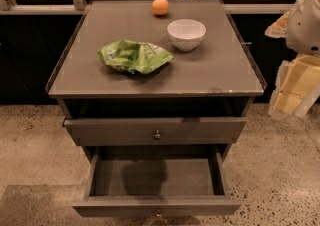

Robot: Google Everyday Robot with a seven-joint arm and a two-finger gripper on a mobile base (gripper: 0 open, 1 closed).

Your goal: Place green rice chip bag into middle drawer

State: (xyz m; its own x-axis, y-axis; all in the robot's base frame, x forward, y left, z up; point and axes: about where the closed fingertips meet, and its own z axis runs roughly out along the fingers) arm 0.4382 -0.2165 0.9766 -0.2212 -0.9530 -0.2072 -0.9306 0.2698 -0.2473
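Observation:
The green rice chip bag (134, 56) lies crumpled on the cabinet top (220, 70), left of centre. The middle drawer (157, 206) is pulled wide open at the bottom of the view; its inside shows bare, with a shadow on its floor. My gripper (294, 87), with pale yellow fingers under a white arm housing, hangs at the right edge of the view. It is beside the cabinet's right side, well apart from the bag, and holds nothing that I can see.
A white bowl (186, 34) stands on the top, right of the bag. An orange fruit (160, 6) sits at the back edge. The upper knobbed drawer (157, 131) sticks out slightly. Speckled floor surrounds the cabinet; dark glass panels stand behind it.

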